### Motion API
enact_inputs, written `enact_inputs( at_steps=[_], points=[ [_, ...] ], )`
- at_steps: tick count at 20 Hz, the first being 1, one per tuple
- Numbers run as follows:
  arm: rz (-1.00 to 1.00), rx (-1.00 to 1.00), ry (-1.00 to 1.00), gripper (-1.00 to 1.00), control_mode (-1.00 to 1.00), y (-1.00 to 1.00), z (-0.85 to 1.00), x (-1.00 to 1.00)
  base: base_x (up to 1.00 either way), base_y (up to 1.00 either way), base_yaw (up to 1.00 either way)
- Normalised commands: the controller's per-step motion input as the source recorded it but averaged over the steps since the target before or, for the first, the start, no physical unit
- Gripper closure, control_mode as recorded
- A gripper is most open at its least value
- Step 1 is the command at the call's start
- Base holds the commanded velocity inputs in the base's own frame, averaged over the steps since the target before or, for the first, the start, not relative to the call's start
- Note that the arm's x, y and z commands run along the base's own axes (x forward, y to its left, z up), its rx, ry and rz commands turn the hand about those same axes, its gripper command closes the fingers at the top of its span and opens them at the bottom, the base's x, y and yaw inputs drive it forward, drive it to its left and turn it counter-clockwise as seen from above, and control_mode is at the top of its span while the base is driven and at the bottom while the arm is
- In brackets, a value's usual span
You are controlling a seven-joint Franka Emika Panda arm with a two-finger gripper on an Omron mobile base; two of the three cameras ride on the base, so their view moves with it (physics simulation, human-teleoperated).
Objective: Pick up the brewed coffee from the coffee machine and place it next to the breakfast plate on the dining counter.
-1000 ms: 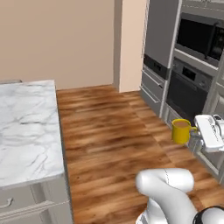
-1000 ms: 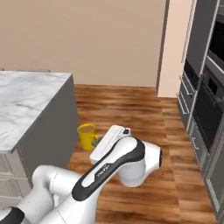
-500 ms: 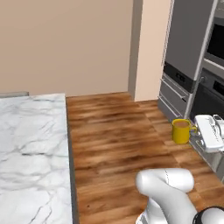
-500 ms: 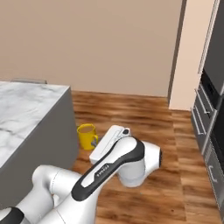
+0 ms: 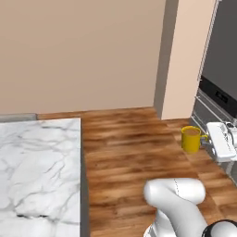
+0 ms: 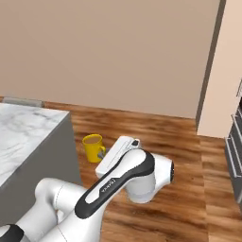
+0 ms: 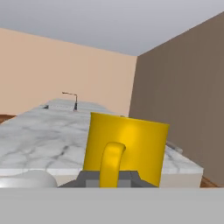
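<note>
Yellow, smooth mug (image 7: 124, 148) sits clamped by its handle in the hand (image 7: 109, 179), beyond it the veined marble bench (image 5: 37, 171).

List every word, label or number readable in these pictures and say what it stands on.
Small pale lettering on the dark band of the robot arm: too small and blurred to read.
Yellow mug: no text.
Marble counter: no text.
Nothing else carries writing.

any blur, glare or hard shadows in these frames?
Left base view: flat even light, no glare, mug sharp. Right base view: soft-edged render, no distinct shadow under the mug. Hand view: mug fairly crisp, marble counter softer, faucet far and tiny.
</note>
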Motion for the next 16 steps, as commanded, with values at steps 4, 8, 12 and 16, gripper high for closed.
enact_inputs(
  at_steps=[4, 8, 12, 16],
  points=[
    [0.00, 0.00, 0.00, 1.00, 1.00, 0.00, 0.00, 0.00, 1.00, -0.07, 0.20],
    [0.00, 0.00, 0.00, 1.00, 1.00, 0.00, 0.00, 0.00, 1.00, -0.18, 0.23],
    [0.00, 0.00, 0.00, 1.00, 1.00, 0.00, 0.00, 0.00, 1.00, -0.34, 0.27],
    [0.00, 0.00, 0.00, 1.00, 1.00, 0.00, 0.00, 0.00, 1.00, -0.35, 0.29]
  ],
)
